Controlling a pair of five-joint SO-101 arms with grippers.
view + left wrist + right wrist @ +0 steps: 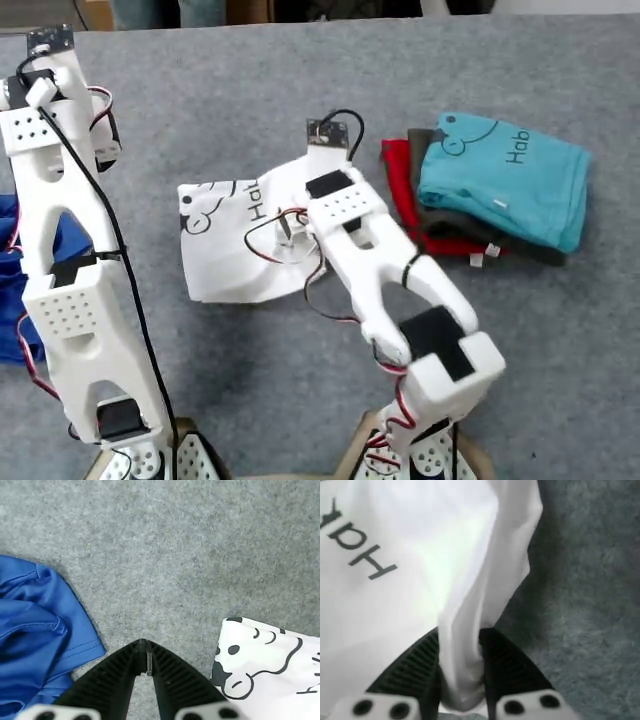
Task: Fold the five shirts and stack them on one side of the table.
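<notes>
the right gripper pinches a raised fold of the white shirt, which lies mid-way across the table, near the folded stack. the left gripper is pressed together, empty, over bare table between the white shirt and the blue shirt. best to carry the folded shirt over to the stack evenly, so it lands flat.

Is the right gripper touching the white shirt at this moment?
Touching. The right wrist view shows a raised fold of the white shirt pinched inside the right gripper, with fabric pressed against both jaws.
</notes>
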